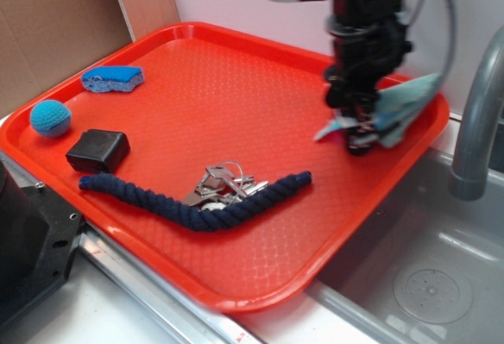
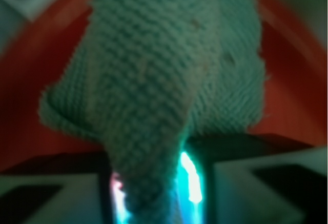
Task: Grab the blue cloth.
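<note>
The blue cloth (image 1: 402,104), a pale teal terry rag, hangs bunched in my gripper (image 1: 361,135) over the right side of the red tray (image 1: 236,108). Part of it trails toward the tray's right rim. In the wrist view the blue cloth (image 2: 164,80) fills most of the picture, and a fold of it runs down between the two fingers, which are closed tight on it. My gripper (image 2: 154,193) is shut on the cloth. The black arm hides the cloth's middle in the exterior view.
On the tray lie a navy braided rope (image 1: 205,206), a bunch of keys (image 1: 224,183), a black box (image 1: 98,149), a teal crocheted ball (image 1: 50,117) and a bright blue sponge pad (image 1: 113,78). A sink (image 1: 425,273) with a grey faucet (image 1: 480,116) sits right.
</note>
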